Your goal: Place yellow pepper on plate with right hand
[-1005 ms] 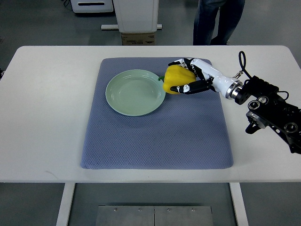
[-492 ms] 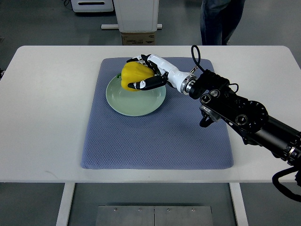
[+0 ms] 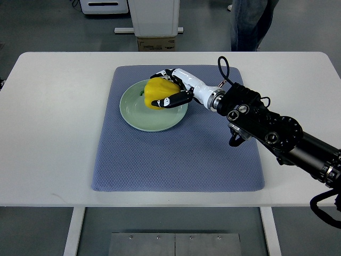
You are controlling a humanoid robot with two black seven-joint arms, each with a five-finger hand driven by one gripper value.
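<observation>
The yellow pepper is over the upper right part of the pale green plate, which lies on the blue-grey mat. My right hand comes in from the right and is shut on the pepper, fingers curled around its right side. I cannot tell if the pepper touches the plate. The left arm is out of view.
The mat lies on a white table. My right arm's dark links stretch across the mat's right edge. A person's legs stand beyond the table's far edge, beside a white pedestal.
My right hand carried the pepper leftward from the mat beside the plate to over the plate, then shifted it slightly right and down.
</observation>
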